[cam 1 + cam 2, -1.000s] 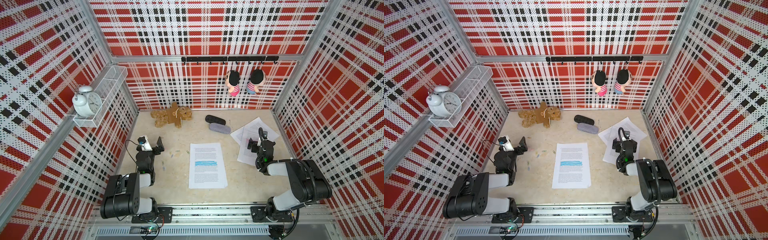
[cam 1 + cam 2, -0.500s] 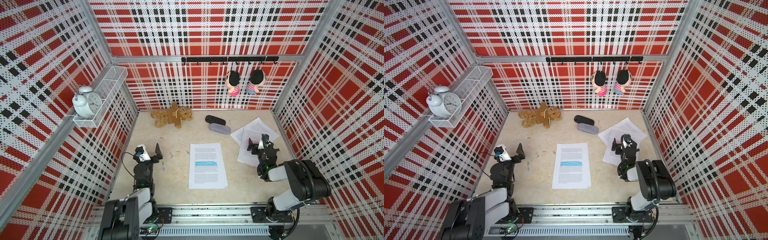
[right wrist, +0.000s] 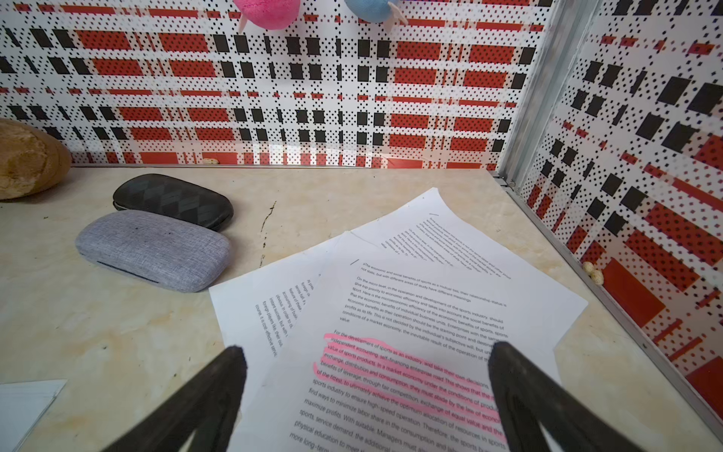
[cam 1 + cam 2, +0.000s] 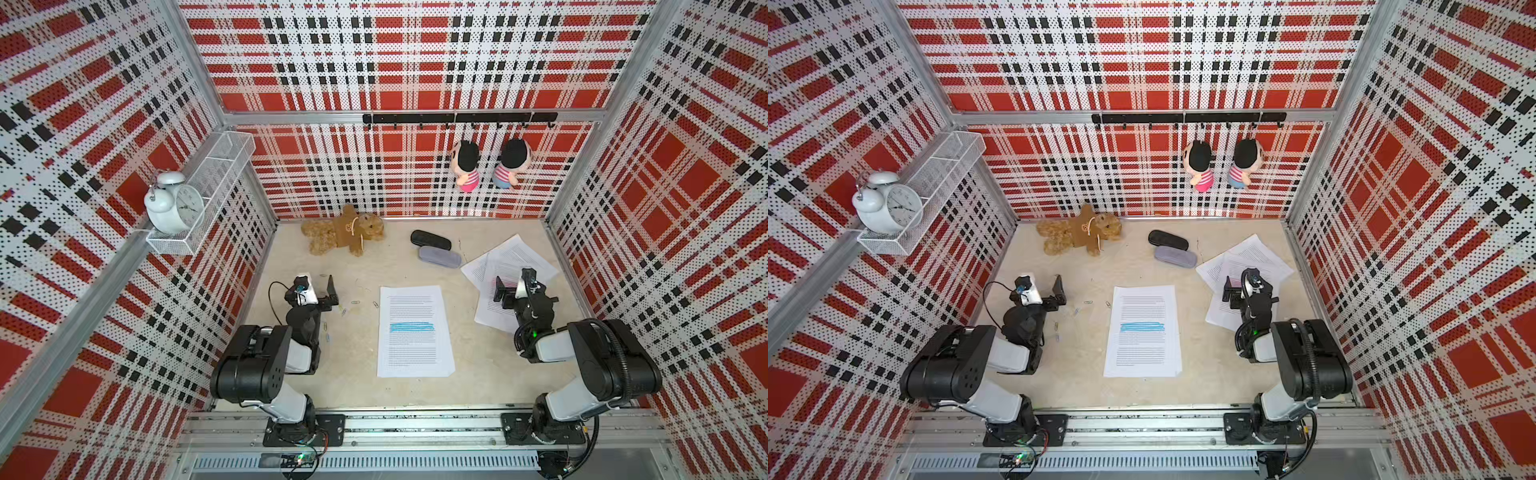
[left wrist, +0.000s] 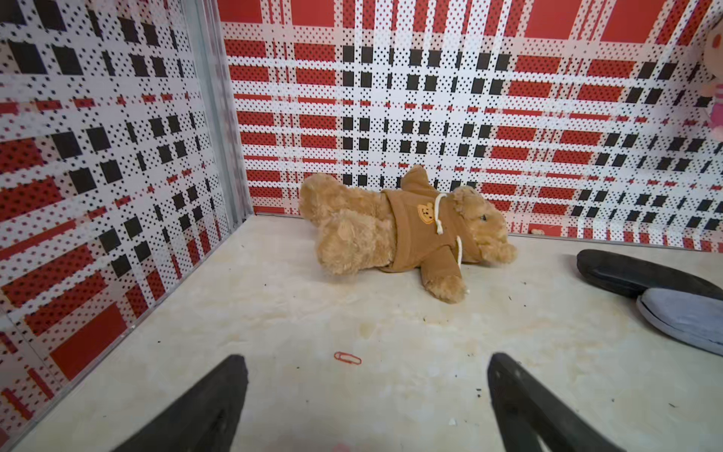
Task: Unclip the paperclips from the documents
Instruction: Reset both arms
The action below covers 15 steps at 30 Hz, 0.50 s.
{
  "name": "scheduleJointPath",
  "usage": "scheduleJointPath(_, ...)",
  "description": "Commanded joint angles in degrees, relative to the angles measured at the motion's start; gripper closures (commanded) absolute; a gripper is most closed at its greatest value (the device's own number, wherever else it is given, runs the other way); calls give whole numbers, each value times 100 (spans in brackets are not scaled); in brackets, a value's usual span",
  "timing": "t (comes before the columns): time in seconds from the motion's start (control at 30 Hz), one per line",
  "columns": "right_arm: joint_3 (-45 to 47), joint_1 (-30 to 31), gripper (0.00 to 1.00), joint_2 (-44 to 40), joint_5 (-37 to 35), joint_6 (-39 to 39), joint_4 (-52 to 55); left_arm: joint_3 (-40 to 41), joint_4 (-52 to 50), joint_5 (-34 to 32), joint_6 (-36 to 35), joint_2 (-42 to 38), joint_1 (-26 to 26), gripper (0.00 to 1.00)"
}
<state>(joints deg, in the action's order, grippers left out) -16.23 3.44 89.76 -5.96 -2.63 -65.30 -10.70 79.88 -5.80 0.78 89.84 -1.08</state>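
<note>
Wrist views: we hold our right gripper (image 3: 365,352) spread, the pink-banded document (image 3: 430,309) between its fingers, our left gripper (image 5: 365,359) equally spread, a loose paperclip (image 5: 347,358) between its fingers, and we risk pinching paper instead of wire, creasing it.

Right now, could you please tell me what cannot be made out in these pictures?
- Blue-highlighted document: the print on it is too small to read in both top views.
- Lower documents of the pile: any highlights are hidden under the pink-highlighted document, right wrist view.
- Loose paperclips: colours too small to tell in a top view.
</note>
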Motion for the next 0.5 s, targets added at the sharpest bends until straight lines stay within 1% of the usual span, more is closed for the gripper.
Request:
scheduleJointPath(0.0,24,-42,0,11,46,112,-230,34,320,-174,-141,16,-38,2)
scheduleJointPath(0.13,33,-41,0,9,33,110,-238,-6,253,-130,-147,39,-40,2)
scheduleJointPath(0.2,26,-41,0,16,37,111,-237,-145,15,40,-134,64,31,2)
scheduleJointPath(0.33,41,-40,0,23,17,106,-247,-248,-111,179,-82,135,102,2)
scheduleJointPath(0.47,51,-45,0,15,35,109,-251,-141,1,237,-26,35,164,2)
